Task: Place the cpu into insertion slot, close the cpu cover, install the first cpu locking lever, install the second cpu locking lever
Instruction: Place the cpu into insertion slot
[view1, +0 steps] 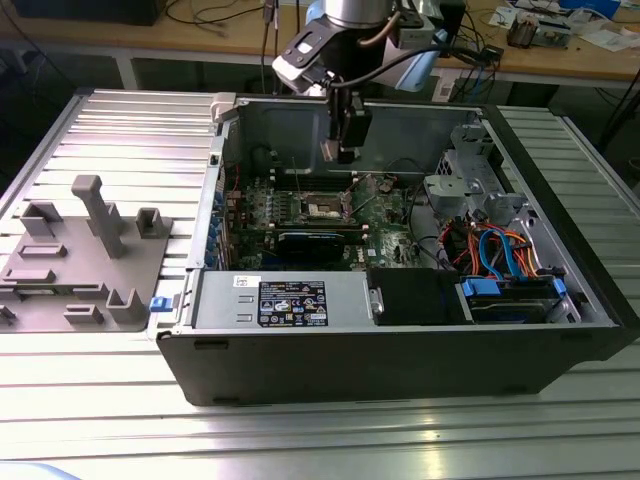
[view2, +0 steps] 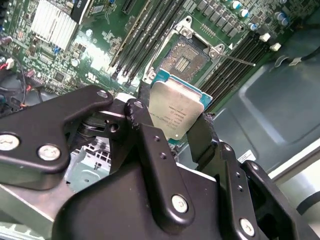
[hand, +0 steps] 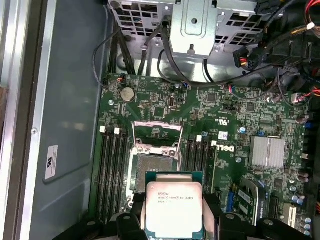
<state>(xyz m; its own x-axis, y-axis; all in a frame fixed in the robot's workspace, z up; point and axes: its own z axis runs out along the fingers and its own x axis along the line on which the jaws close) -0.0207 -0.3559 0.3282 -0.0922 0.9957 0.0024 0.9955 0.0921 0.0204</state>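
The gripper (view2: 172, 125) pinches the chip (view2: 176, 106) by two edges, shiny side up. The chip hangs in the air above the socket (hand: 150, 172), not quite over its middle, I think. The cover (hand: 156, 123) by the socket stands open

Small print stood on the cpu (hand: 173, 207), a white sticker (hand: 51, 162) on the case wall (hand: 75, 100), and a black label (view1: 292, 303); none read with certainty.

insertion slot (hand: 152, 162) bare and reachable, raised cpu cover (hand: 157, 123) along one edge, memory slots (hand: 111, 175) flanking both sides
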